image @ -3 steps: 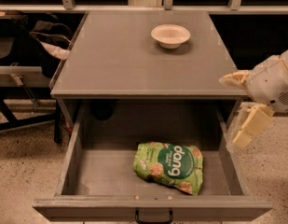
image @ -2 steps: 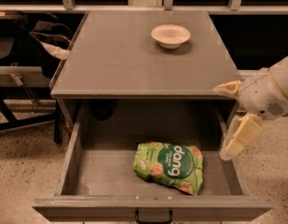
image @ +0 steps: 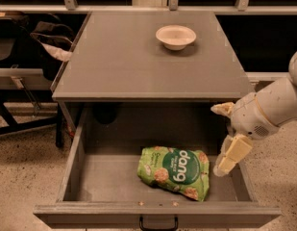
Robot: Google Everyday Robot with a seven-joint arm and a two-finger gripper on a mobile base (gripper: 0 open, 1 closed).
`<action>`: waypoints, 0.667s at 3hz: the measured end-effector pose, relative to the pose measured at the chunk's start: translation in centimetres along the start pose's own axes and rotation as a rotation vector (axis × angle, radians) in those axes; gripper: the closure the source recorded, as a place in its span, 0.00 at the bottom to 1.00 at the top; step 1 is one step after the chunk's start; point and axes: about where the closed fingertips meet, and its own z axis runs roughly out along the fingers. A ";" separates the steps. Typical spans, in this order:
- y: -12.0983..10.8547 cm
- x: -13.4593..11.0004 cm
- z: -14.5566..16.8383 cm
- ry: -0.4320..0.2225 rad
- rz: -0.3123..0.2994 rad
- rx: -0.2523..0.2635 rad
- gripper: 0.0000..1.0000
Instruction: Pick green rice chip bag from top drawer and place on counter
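One bag point(image: 174, 171), one bowl point(image: 175, 36); gripper point(image: 226, 134) beside bag.

A single view looks from high up in front of the cabinet, tilted steeply down and facing the far wall. It sits close: the top drawer point(image: 109, 174) fills the near half of the frame, and its handle point(image: 158, 224) is cut by the bottom edge. The counter point(image: 124, 61) spreads across the middle and narrows towards the far side, where a bowl point(image: 175, 36) sits. Speckled floor point(image: 23, 177) shows at the near left and right. The end effector point(image: 217, 139) enters from the right edge, over the drawer's right side, with its fingers spread apart.
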 end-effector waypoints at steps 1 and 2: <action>-0.4 1.0 2.3 0.014 0.013 -0.013 0.00; -0.8 1.2 5.3 0.026 0.019 -0.048 0.00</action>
